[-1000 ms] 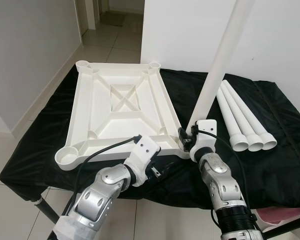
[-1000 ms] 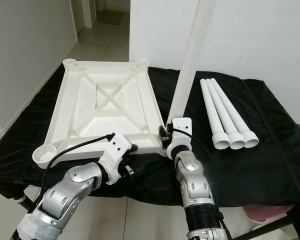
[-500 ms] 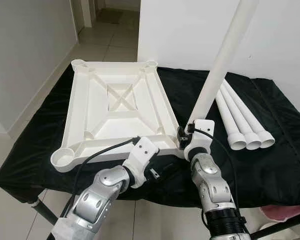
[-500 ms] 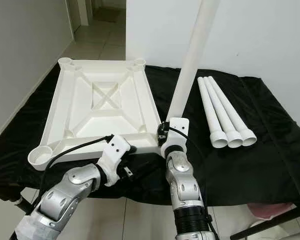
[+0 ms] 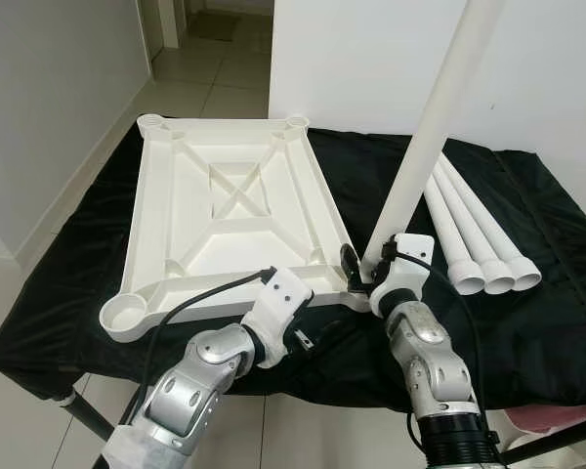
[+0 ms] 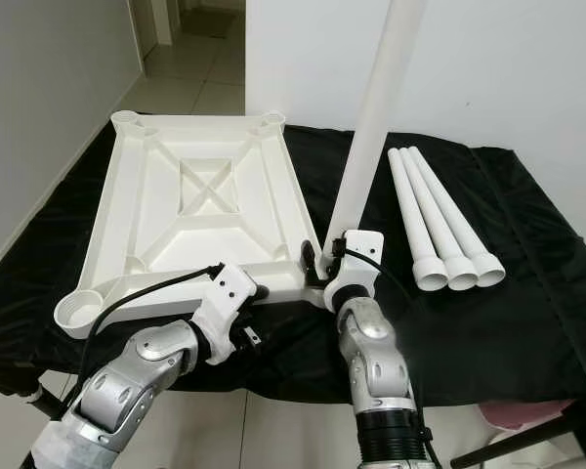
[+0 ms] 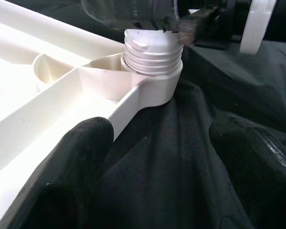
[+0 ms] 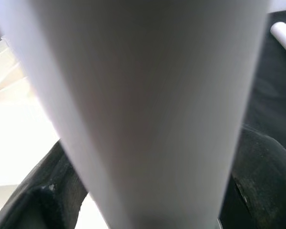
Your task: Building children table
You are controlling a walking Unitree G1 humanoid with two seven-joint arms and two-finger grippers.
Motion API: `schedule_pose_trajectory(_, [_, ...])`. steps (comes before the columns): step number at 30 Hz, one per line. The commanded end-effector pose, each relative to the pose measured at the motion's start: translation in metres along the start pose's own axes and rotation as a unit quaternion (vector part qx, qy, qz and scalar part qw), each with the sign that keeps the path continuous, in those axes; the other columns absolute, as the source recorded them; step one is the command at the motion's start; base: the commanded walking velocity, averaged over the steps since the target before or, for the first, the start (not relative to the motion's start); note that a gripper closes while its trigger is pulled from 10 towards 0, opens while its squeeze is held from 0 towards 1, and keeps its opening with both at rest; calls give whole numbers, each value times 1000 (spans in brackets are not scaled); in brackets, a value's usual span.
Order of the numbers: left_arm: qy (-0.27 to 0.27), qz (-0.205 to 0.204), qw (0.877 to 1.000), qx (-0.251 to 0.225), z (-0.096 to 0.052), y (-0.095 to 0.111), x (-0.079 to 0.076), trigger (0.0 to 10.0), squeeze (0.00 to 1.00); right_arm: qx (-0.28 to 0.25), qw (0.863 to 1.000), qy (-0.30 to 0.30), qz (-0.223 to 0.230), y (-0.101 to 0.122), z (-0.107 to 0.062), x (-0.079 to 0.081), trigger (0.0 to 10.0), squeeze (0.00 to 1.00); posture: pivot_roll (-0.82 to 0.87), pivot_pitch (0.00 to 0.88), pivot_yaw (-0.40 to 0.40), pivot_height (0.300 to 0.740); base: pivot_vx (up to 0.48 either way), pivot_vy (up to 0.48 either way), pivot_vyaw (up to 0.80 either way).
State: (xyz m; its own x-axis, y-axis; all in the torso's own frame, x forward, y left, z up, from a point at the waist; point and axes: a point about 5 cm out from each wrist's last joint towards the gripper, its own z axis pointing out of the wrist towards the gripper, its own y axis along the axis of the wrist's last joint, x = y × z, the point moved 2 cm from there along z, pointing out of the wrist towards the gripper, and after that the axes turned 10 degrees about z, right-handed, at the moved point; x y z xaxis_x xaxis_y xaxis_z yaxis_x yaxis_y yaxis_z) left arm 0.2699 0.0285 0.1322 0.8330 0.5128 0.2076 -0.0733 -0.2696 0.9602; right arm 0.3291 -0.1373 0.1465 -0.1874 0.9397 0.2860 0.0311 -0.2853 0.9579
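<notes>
White moulded plastic: the inverted tabletop (image 5: 234, 220) lies on the black-draped counter (image 5: 557, 293), light and stiff. My right gripper (image 5: 356, 272) has its fingers open low around a smooth, slip-prone leg (image 5: 425, 156), threaded end seated in the corner socket (image 7: 155, 81) just beyond my left gripper's (image 7: 155, 148) open fingers. Versus a second ago, the leg leans about as much. Three spare legs (image 5: 479, 234) lie beyond the right fingers.

Left gripper (image 7: 152, 157) hovers with fingers spread; right gripper (image 5: 356, 276) is open around the leg, forearm raised.

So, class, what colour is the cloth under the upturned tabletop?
Black. The cloth shows best in the left eye view, under the white tabletop.
</notes>
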Motion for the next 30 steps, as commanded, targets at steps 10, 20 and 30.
schedule_pose_trajectory(10, [-16,9,1000,-4,4,3,-2,10000,0,46,979,178,-88,-2,0,-8,10000,0,-1,4,-55,740,0,0,0])
schedule_pose_trajectory(20, [-14,11,1000,-2,3,1,-1,10000,0,76,963,225,-126,-8,6,-19,6706,0,6,0,-55,740,0,0,0])
schedule_pose_trajectory(30, [-15,12,1000,-4,4,2,-2,10000,0,91,952,259,-136,-10,9,-25,0,0,9,1,-58,740,0,0,0])
